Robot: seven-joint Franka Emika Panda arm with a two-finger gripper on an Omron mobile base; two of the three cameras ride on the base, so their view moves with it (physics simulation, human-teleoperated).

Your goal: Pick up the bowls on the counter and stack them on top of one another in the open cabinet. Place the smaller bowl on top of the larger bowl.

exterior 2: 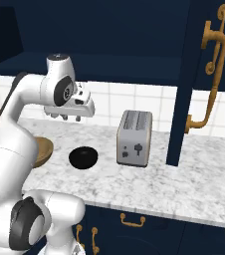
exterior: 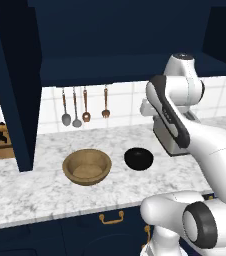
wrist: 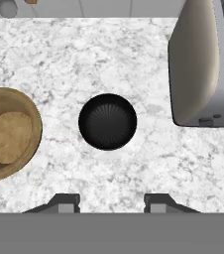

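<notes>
Black bowl (wrist: 107, 121) – small, round, glossy, mouth up – sits mid-counter (wrist: 134, 64), no long axis. Wooden bowl (wrist: 7, 133), wider with a thick tan rim, sits apart beside it; metal toaster (wrist: 203, 64) on the other side. Gripper (wrist: 111, 203) hovers above, jaws apart, empty.

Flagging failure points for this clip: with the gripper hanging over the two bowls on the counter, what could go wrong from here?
1. The gripper, open and holding nothing, hangs above the black bowl; if that goes into the open cabinet first, the stacking order would likely be wrong.
2. The toaster stands close beside the black bowl, so a descending finger might clip it.
3. The wooden bowl has a thick rim, which may slip from a narrow pinch.
</notes>
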